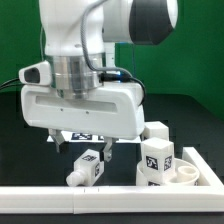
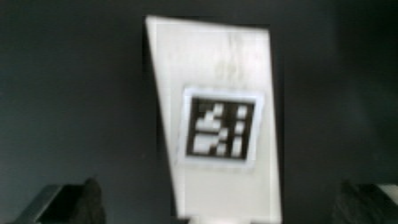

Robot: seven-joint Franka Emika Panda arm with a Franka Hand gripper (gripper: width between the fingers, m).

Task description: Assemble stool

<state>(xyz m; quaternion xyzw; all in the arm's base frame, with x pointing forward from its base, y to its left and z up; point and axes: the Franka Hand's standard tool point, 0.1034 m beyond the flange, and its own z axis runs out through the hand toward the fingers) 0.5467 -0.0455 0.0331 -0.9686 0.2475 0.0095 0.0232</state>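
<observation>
One leg [image 1: 88,166] of the stool lies on the dark surface [image 1: 20,165] at the lower centre of the exterior view, straight below the end effector [image 1: 83,146] — and that is the relation the coming move turns on. The end effector's fingers stand wide apart and hold nothing. In the wrist view the leg [image 2: 214,110] sits in the gap between the two dark fingertips [image 2: 71,203], with its tagged face toward the camera. Its long axis runs square to the line joining the fingertips (so closing would, I judge, pinch it across its narrow width). A straight descent looks enough — no turn of the wrist seems needed. Other parts stand at the exterior view's right: two upright legs on the round seat [image 1: 190,172], well clear of the fingers.
</observation>
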